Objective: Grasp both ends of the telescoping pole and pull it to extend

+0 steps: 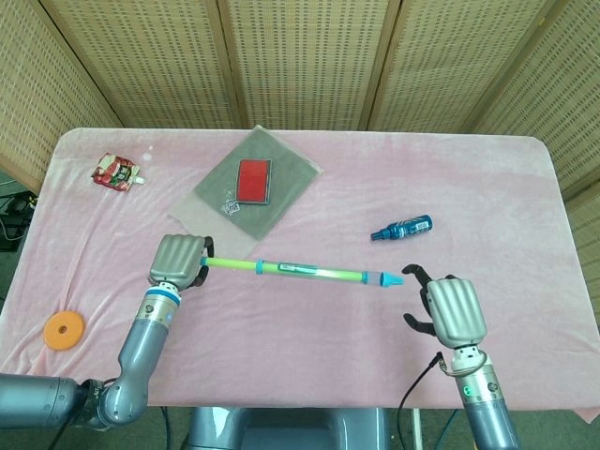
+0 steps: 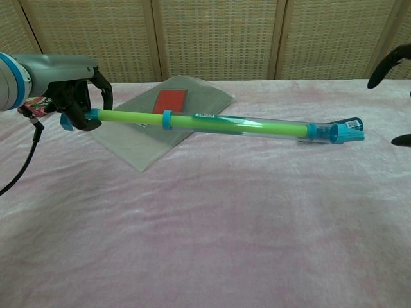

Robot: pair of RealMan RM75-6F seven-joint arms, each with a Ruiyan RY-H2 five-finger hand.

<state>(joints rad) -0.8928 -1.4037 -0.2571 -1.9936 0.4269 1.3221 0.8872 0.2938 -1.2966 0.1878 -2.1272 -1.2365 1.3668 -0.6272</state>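
Observation:
The telescoping pole (image 1: 300,272) (image 2: 225,124) is green with blue collars and a light-blue cap at its right end. It is lifted off the pink cloth, nearly level. My left hand (image 1: 178,261) (image 2: 74,96) grips its left end with fingers curled around it. My right hand (image 1: 447,307) is beside the pole's capped tip (image 1: 392,278), fingers partly curled and not touching it. In the chest view only dark fingertips (image 2: 390,61) of the right hand show at the right edge.
A blue bottle (image 1: 401,228) (image 2: 350,123) lies behind the pole's tip. A grey mat (image 1: 251,192) carries a red card (image 1: 253,180). A red snack packet (image 1: 116,172) and an orange disc (image 1: 64,329) lie at the left.

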